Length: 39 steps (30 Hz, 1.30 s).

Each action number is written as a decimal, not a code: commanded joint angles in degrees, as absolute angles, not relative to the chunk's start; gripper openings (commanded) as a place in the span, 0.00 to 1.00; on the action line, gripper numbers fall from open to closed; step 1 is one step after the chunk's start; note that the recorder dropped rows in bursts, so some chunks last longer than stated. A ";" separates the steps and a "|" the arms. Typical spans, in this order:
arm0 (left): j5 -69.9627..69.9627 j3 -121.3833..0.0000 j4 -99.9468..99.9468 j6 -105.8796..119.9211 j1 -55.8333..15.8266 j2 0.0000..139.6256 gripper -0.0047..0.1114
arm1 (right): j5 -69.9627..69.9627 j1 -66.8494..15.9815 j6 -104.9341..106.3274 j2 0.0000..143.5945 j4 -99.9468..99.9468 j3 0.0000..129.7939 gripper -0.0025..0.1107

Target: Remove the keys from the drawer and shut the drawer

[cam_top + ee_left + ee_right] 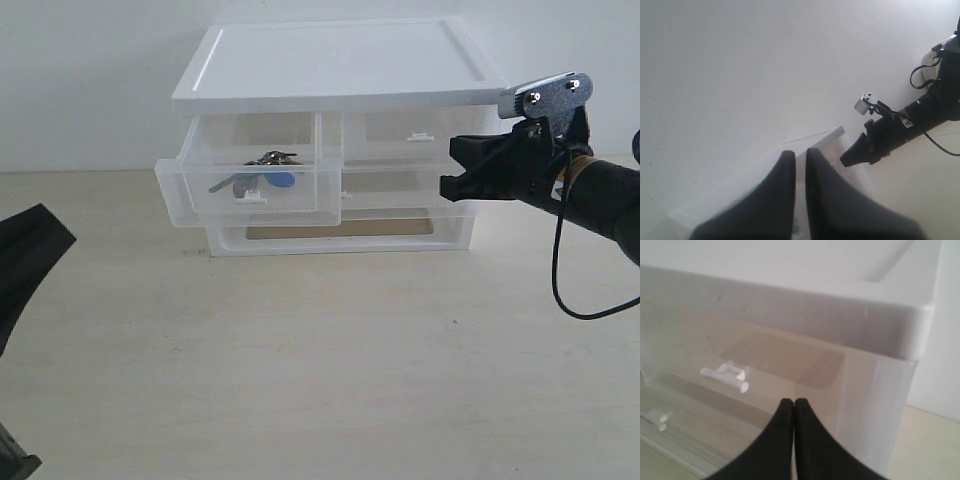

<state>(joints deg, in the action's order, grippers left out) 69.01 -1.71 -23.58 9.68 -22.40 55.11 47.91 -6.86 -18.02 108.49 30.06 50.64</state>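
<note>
The right gripper (793,402) has its two black fingers pressed together with nothing between them. In the exterior view it hangs off the table (350,360) by the right end of the cabinet (330,60), at the height of the top drawers, pointing toward the cabinet. Its wrist view faces the right half-width drawer (805,365) and that drawer's white tab handle (725,375). The left gripper (800,152) is empty too, its fingers nearly together with only a thin slit between them. It is held well above the table at the left edge of the exterior view, well apart from the cabinet. The drawer (200,195), the left one of the top pair, stands pulled out from the cabinet front. The keys (262,170) lie inside it on its floor, the blue fob (283,181) toward the right side of the bunch. Neither gripper touches the drawer or the keys.
</note>
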 commanded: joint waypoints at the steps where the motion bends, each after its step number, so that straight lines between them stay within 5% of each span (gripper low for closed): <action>1: 68.69 -1.56 -22.84 10.31 -21.79 49.64 0.08 | 46.82 -6.48 -17.88 108.47 26.09 51.57 0.02; 11: 62.40 -1.56 -26.99 -6.05 -10.84 31.68 0.08 | 46.82 -6.48 -17.88 108.47 26.09 51.57 0.02; 19: 44.67 -1.56 -28.32 -24.98 0.91 12.05 0.08 | 46.82 -6.48 -17.88 108.47 26.09 51.57 0.02; 25: 32.85 -1.56 -28.32 -29.05 2.17 0.21 0.08 | 46.82 -6.48 -17.88 108.47 26.09 51.57 0.02; 39: 30.78 -0.66 -28.32 -32.88 2.17 0.00 0.08 | 46.82 -6.48 -17.88 108.47 26.09 51.57 0.02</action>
